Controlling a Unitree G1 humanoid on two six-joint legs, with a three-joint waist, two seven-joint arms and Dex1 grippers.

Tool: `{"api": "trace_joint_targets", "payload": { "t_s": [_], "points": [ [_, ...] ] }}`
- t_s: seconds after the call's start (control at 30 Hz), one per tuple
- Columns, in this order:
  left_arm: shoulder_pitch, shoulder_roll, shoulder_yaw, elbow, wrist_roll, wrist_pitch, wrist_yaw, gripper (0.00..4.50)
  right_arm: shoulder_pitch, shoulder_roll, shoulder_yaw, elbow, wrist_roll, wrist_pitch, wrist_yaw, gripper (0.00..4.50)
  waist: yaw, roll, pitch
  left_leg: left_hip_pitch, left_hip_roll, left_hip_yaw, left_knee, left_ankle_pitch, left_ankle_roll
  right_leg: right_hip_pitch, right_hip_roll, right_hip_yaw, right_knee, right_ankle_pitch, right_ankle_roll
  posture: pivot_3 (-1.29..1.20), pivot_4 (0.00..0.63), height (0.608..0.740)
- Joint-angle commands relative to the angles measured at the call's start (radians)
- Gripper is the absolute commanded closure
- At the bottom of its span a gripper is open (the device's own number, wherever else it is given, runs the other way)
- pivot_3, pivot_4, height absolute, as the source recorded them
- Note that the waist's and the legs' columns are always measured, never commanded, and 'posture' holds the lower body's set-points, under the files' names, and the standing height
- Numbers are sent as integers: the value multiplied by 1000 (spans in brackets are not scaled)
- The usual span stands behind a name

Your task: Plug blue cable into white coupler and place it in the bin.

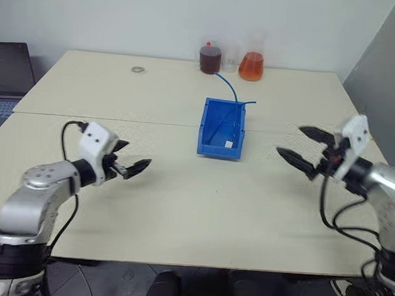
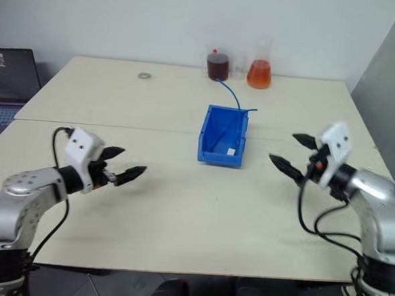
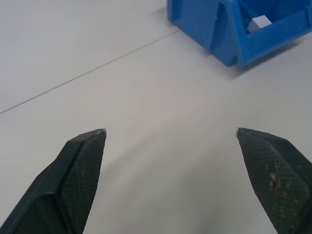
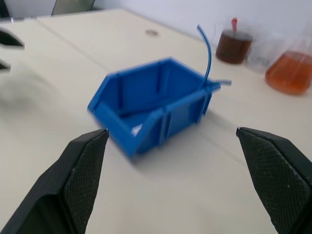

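Both sets of fingers spread wide, gripping nothing — left gripper point(image 1: 130, 166) low over the table point(image 1: 180, 207), right gripper point(image 1: 303, 149) level, aimed across at the bin point(image 1: 206, 132). White coupler point(image 1: 229, 144) sitting inside the bin near its front lip; blue cable point(image 1: 229, 89) running lengthwise, arching out over the back wall. Bin between the two grippers, apart from each — neither clearly nearer. Looks finished.

Silver-grey arms, white wrist blocks, looping black cables; each pincer point(image 1: 130, 168) point(image 1: 306, 149) two black pointed textured fingers point(image 3: 80, 165).
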Motion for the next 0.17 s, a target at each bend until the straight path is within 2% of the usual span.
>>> {"api": "trace_joint_targets", "payload": {
  "t_s": [0.03, 0.17],
  "points": [
    [13, -28, 82, -35, -20, -55, 49, 0, 61, -32, -66, -57, 38, -42, 5, 25, -3, 0, 0, 3, 0, 0, 1, 0, 0, 3, 1, 0, 0, 0, 0, 0, 150, 740],
    [37, -43, 81, -43, 9, -96, 77, 0, 85, -32, -55, -51, 60, -53, -9, 25, -6, 0, 0, 14, 1, 2, 0, 0, 0, 11, 1, 2, 0, 2, 1, 0, 150, 740]
  ]
}}
